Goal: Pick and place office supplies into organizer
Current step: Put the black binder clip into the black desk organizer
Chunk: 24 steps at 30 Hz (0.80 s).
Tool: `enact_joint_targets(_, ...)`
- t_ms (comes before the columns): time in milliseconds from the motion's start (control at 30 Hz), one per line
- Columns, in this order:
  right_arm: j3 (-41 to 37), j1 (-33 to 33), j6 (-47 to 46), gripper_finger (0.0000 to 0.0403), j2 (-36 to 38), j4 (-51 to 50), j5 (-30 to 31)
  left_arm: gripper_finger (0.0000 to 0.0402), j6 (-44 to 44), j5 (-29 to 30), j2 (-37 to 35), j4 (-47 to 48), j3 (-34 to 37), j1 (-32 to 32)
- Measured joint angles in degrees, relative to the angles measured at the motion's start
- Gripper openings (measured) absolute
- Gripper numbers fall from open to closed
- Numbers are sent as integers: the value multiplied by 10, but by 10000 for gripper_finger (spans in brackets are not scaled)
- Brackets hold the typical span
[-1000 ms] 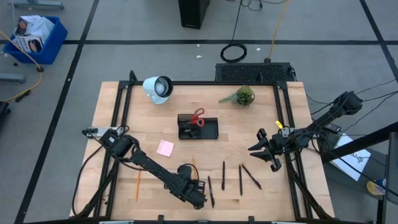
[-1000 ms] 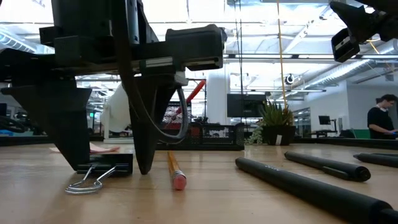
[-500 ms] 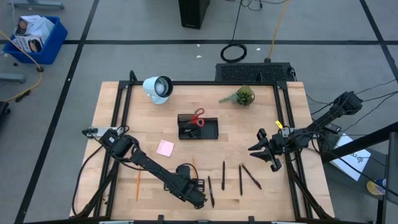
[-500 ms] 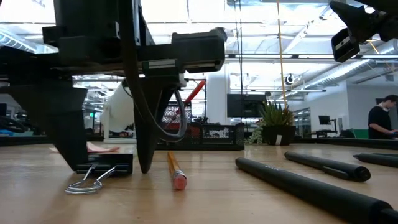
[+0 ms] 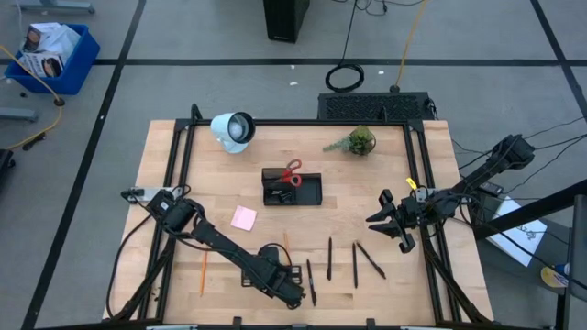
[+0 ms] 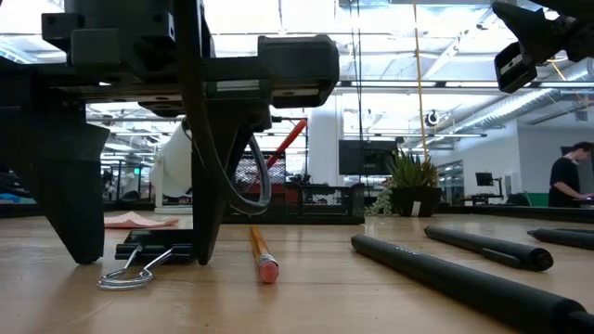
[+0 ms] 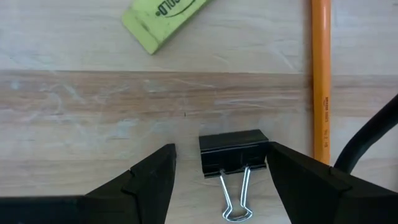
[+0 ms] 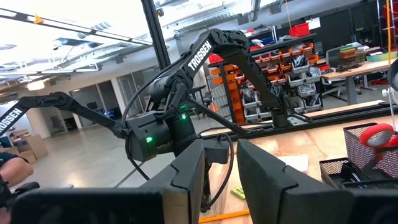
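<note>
Moved: left gripper (image 6: 139, 252) has slid sideways along the worktop (image 5: 431, 183) since the earlier frame; its two fingers now straddle the black binder clip (image 7: 234, 152) instead of one sitting on it.
Left jaws: spread, one finger either side of the clip, not pinching it.
Clip: flat on the worktop near the front edge, wire handles toward the camera in the low view.
Nearby: orange pencil (image 7: 321, 81) just beside the clip, yellow piece (image 7: 163, 20) a bit further off.
Right gripper (image 5: 396, 223): hovering at the right edge, jaws partly apart, holding nothing.
Organizer (image 5: 292, 188): mid-worktop, red-handled scissors (image 5: 292, 172) standing in it.
Loose: pink sticky-note pad (image 5: 243, 217), black pens (image 5: 355, 263) along the front.
</note>
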<state>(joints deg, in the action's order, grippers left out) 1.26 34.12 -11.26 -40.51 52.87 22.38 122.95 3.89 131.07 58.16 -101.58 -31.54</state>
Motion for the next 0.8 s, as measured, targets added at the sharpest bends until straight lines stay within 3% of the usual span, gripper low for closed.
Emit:
enact_joint_targets(267,0,0,0,89,0,0,0,252,-2,6,0,1,0,0)
enact_joint_targets(533,0,0,0,89,0,0,0,198,-8,12,0,6,0,0)
enact_joint_targets(800,0,0,0,89,0,0,0,169,-9,22,0,11,0,-1)
